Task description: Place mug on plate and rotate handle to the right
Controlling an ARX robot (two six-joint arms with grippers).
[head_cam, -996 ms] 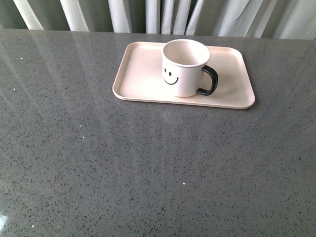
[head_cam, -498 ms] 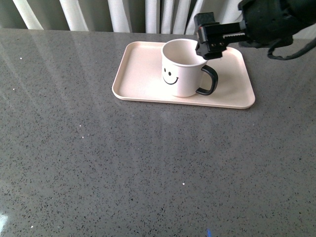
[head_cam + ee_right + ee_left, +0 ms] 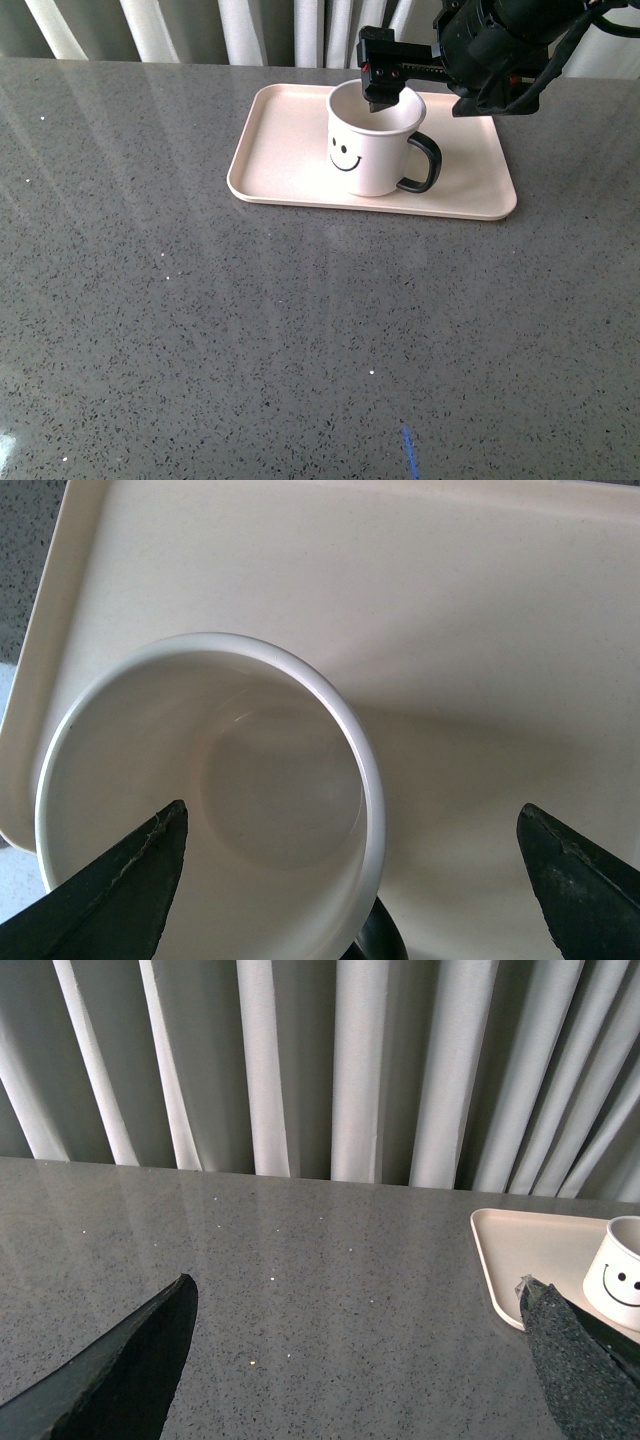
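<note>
1 mug [image 3: 368, 150] w/ R gripper [image 3: 382, 98] overhead

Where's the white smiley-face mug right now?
Front view: the white ceramic smiley mug stands upright in the middle of the pale pink rectangular tray, under the open right gripper.

The mug [image 3: 372, 150] is white with a black smiley face; its handle [image 3: 428, 163], at 3 o'clock, is glossy black. The plate [image 3: 283, 150] is pale pink, the table [image 3: 300, 330] speckled grey
</note>
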